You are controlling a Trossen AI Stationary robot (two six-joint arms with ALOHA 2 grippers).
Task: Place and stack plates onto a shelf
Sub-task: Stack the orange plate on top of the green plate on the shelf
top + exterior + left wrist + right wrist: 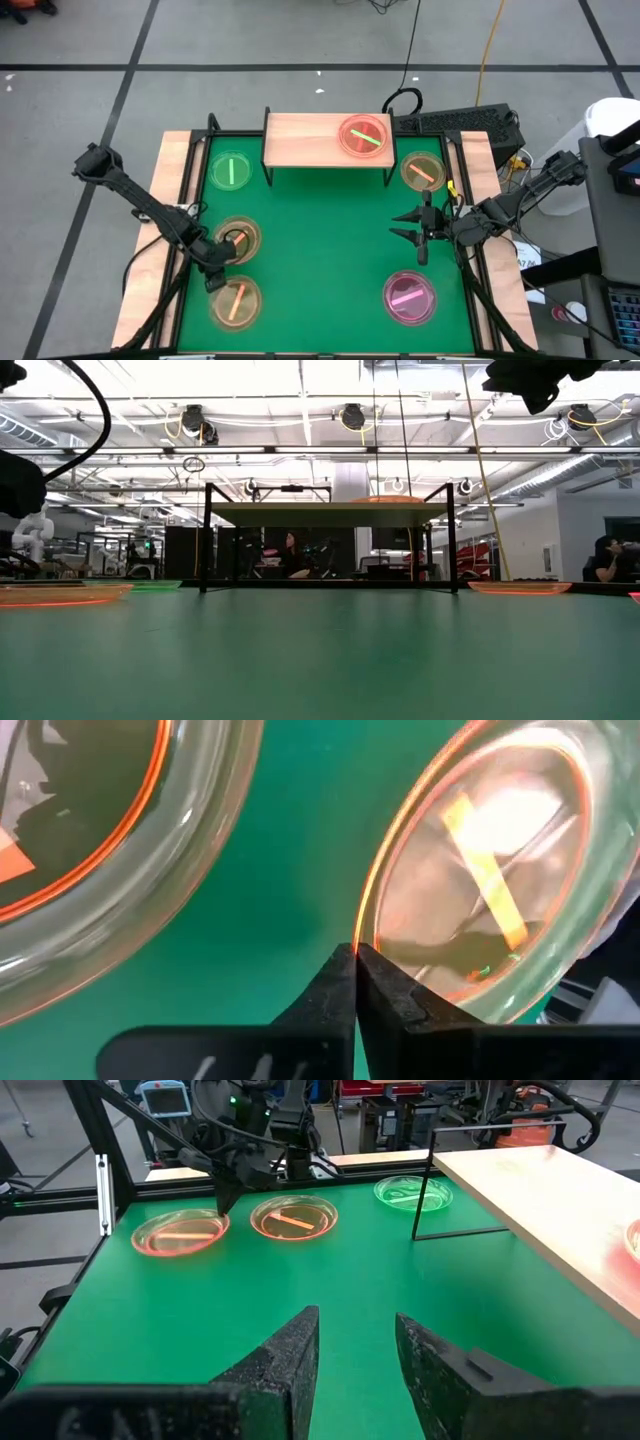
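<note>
from above, the shelf (325,139) stands at the far edge of the green table (320,260), and one pink plate (363,136) lies on its right part. a green plate (231,170) sits on the table just left of the shelf, and an amber plate (423,171) just right of it. nearer than the shelf, on the left side, two more amber plates lie one behind the other: the farther one (237,238) and the nearer one (235,301). a second pink plate (410,297) lies on the near right. the left gripper (222,262) is down between the two left amber plates, at the far rim of the nearer one. the right gripper (408,224) hangs over bare table, nearer than the shelf's right end, fingers spread.

at table height, the shelf (328,512) shows edge-on on black legs, with plates only as thin slivers beside it.

in the left wrist view, the left gripper's (356,970) fingers are pinched together, tips touching, right at the rim of an amber plate (490,870); whether the rim is caught between them cannot be told. another amber plate (110,850) lies just beside.

in the right wrist view, the right gripper's (357,1330) fingers stand apart, holding nothing, over green table, the shelf (560,1200) to one side.
</note>
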